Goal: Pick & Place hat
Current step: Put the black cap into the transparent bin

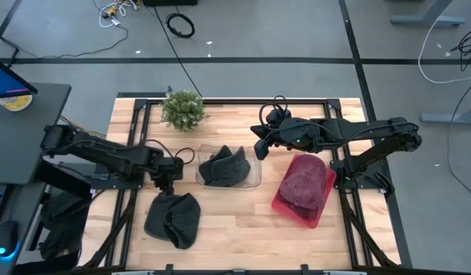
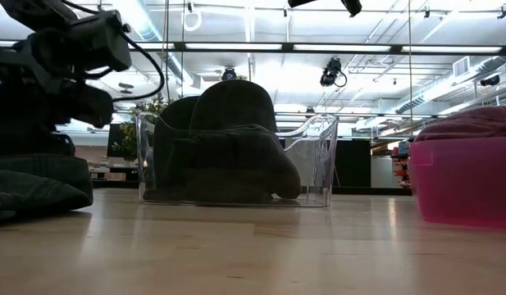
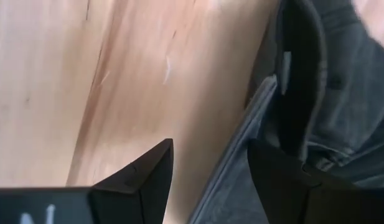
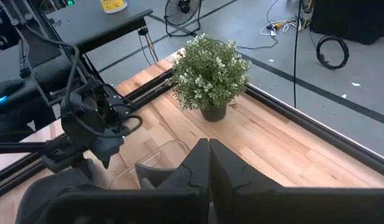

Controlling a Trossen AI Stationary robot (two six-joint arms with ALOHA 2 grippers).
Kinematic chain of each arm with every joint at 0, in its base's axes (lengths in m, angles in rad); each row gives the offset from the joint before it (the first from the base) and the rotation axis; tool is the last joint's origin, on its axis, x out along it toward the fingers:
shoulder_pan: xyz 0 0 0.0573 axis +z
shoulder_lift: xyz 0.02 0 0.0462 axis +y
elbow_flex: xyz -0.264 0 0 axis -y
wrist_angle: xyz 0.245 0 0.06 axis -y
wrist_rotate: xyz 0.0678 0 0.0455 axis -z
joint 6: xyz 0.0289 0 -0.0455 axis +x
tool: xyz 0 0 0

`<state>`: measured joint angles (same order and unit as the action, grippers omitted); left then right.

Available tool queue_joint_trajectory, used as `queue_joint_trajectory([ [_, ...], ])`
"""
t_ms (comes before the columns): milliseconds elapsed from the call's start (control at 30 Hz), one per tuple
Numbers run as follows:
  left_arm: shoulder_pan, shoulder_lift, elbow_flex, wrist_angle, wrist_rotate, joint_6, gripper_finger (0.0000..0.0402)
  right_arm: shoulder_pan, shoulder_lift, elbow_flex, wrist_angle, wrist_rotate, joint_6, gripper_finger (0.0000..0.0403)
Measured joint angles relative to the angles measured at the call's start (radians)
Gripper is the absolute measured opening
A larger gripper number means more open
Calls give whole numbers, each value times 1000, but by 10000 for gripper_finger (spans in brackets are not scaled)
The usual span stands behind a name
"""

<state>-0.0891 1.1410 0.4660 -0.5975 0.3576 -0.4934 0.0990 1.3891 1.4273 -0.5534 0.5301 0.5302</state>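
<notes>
Grey hat (image 1: 172,219) flat on table | left gripper (image 1: 166,183) just above it | fingers apart, holding nothing

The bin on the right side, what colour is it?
Pink bin, clearest in the high view.

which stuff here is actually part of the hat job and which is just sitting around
Part of the job:
- dark hat on the table, under the open left gripper
- dark hat in the clear bin
- maroon hat in the pink bin

Just lying about:
- potted plant at the table's back edge
- right gripper, shut, waiting beside the clear bin
</notes>
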Motion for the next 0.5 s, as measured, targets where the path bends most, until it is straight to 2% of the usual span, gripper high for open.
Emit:
queue_joint_trajectory([
  [300,0,106,0,34,31,40,202,0,0,0,0,-25,-17,6],
  [400,0,121,1,43,30,42,177,0,0,0,-2,-26,-19,6],
  [500,0,125,0,72,46,37,128,0,0,0,-3,-26,-38,6],
])
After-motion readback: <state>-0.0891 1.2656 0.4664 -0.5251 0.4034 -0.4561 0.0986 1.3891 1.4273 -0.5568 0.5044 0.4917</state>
